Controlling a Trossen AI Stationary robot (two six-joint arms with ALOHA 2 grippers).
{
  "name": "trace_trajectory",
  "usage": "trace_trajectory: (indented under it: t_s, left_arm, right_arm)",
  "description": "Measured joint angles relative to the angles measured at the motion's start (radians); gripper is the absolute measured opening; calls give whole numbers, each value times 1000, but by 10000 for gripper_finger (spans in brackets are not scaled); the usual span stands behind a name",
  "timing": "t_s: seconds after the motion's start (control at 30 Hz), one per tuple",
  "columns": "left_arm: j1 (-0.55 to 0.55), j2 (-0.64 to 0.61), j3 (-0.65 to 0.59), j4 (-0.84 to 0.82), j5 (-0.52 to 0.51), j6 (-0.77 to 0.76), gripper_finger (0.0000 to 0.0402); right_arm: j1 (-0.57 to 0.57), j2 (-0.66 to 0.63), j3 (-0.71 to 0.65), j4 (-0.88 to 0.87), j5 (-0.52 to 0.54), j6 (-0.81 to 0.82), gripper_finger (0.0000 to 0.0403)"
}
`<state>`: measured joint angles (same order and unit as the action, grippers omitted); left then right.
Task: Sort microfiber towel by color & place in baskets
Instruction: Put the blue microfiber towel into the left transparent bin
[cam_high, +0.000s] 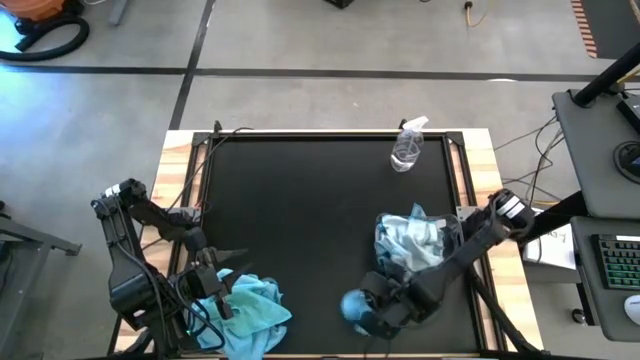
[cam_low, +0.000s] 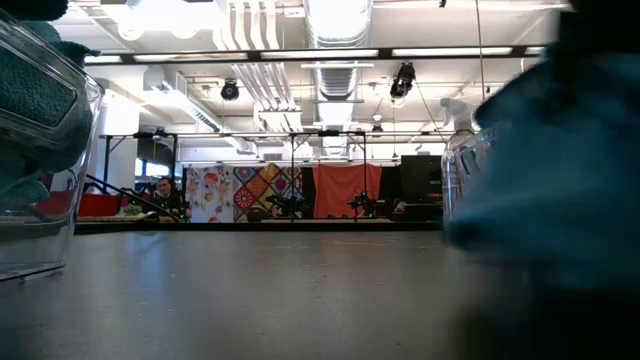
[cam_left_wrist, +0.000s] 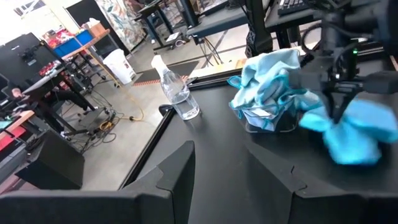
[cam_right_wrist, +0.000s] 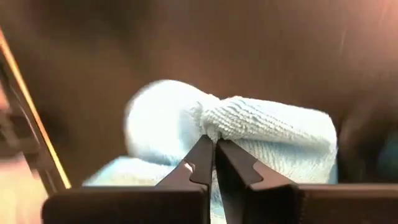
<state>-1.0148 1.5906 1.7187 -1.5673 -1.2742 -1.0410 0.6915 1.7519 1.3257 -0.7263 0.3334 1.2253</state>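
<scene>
At the near edge of the black worktop (cam_high: 320, 230), the right gripper (cam_high: 362, 303) has its fingers (cam_right_wrist: 202, 163) pressed together on a fold of a bright turquoise towel (cam_high: 355, 305), pinching the cloth (cam_right_wrist: 261, 134) at its crest; the left wrist view shows that towel (cam_left_wrist: 351, 134) hanging bunched below the dark arm. At the near left corner, the left gripper (cam_high: 222, 283) sits over a heap of turquoise towels (cam_high: 250, 310) with its fingers (cam_left_wrist: 180, 168) spread apart and nothing between them. Just beyond the right gripper stands a clear basket (cam_high: 455, 235) holding paler light blue towels (cam_high: 410, 238), the cloths (cam_left_wrist: 267, 78) spilling over its rim. In the low view a second clear basket (cam_low: 40, 160) with darker cloth inside shows at the picture's left edge. Farther back, near the far right of the worktop, a small clear spray bottle (cam_high: 408, 145) stands upright, well apart from the towels.
</scene>
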Motion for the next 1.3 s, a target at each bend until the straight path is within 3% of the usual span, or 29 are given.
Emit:
trace_trajectory:
  t_s: [0.17, 0.4, 0.7, 1.0, 1.13, 1.3]
  left_arm:
    - [1, 0, 0, 0, 0, -22, 119]
    - [1, 0, -1, 4, 1, -65, 119]
    - [13, 0, -59, 80, 4, -80, 119]
    - [53, 1, -106, 158, 3, -79, 119]
    - [77, 1, -122, 188, 7, -74, 119]
    - [88, 1, -120, 204, 9, -71, 119]
  right_arm:
    - [-56, -2, 146, 7, 196, -261, 9]
    - [-112, -2, 300, 68, 330, -558, 9]
    - [-176, -2, 437, 161, 322, -806, 9]
    - [-215, -1, 470, 394, 307, -1013, 9]
    - [-233, -1, 470, 453, 238, -1050, 9]
    - [-256, -1, 470, 447, 235, -1064, 9]
